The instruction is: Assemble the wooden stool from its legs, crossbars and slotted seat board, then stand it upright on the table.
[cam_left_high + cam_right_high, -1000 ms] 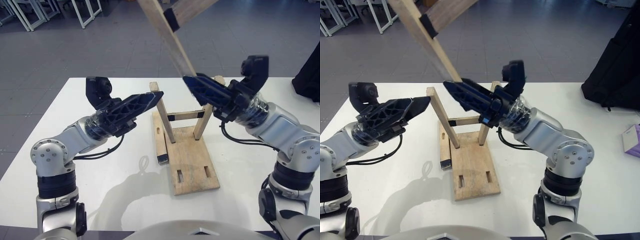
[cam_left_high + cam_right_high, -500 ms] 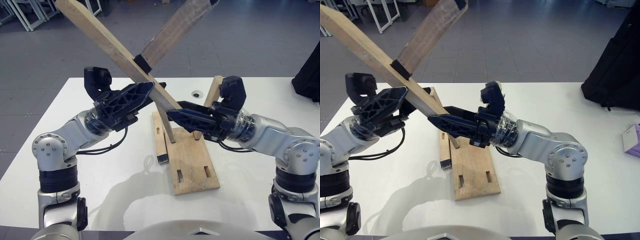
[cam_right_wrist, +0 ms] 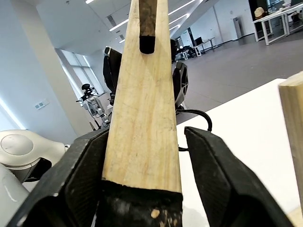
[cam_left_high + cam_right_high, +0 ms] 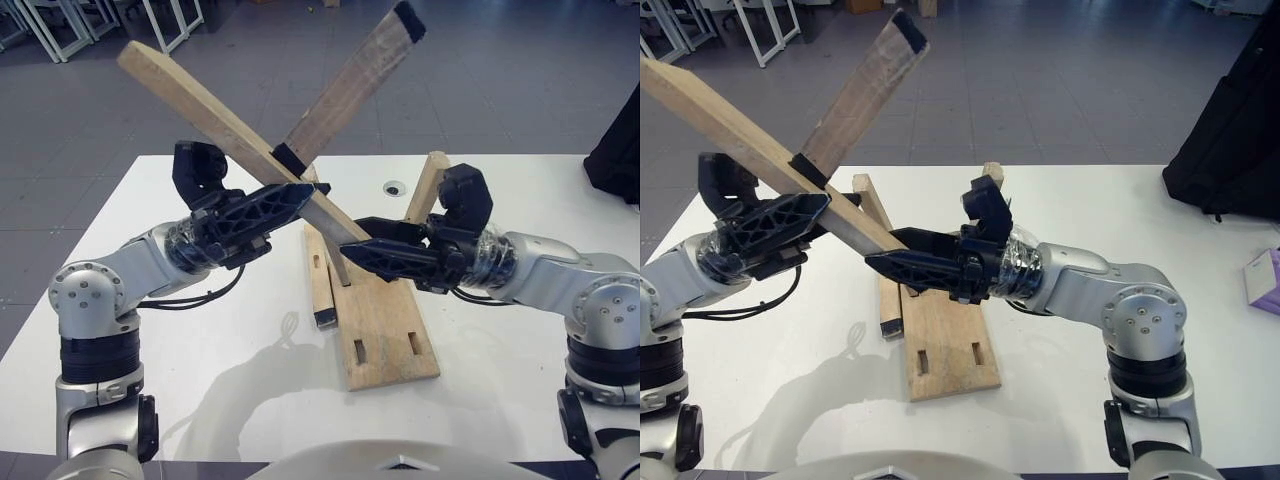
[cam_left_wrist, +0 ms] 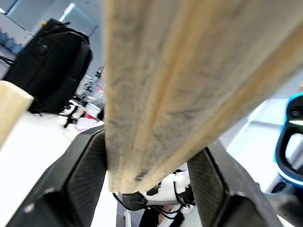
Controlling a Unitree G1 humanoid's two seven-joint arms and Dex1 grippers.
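Held leg: the held leg (image 4: 200,110) hangs in the air above the table (image 4: 200,400), slanting from high on the robot's left down toward the middle, over the far part of the seat board.
Crossbar: a crossbar (image 4: 350,85) is joined to it at a dark-wrapped joint and points up and away.
Left gripper: the left gripper (image 4: 305,192) is clenched on the held leg just below that joint.
Right gripper: the right gripper (image 4: 352,242) is clenched on the leg's lower end, which sits deep between its fingers.
Seat board: the slotted seat board (image 4: 390,330) lies flat on the table below both grippers, with two free slots at its near end.
Standing legs: a standing leg (image 4: 428,185) and its partner rise from the board's far end, close behind the grippers.
Loose piece: another wooden piece (image 4: 321,290) lies against the board's left edge.
Step in hand: probably handing this leg over from the right gripper to the left.
Doing it well: hold the leg steady with the left gripper while the right opens and draws away, swing clear of the standing legs, bring the leg upright, and line its end squarely over a slot before pressing.
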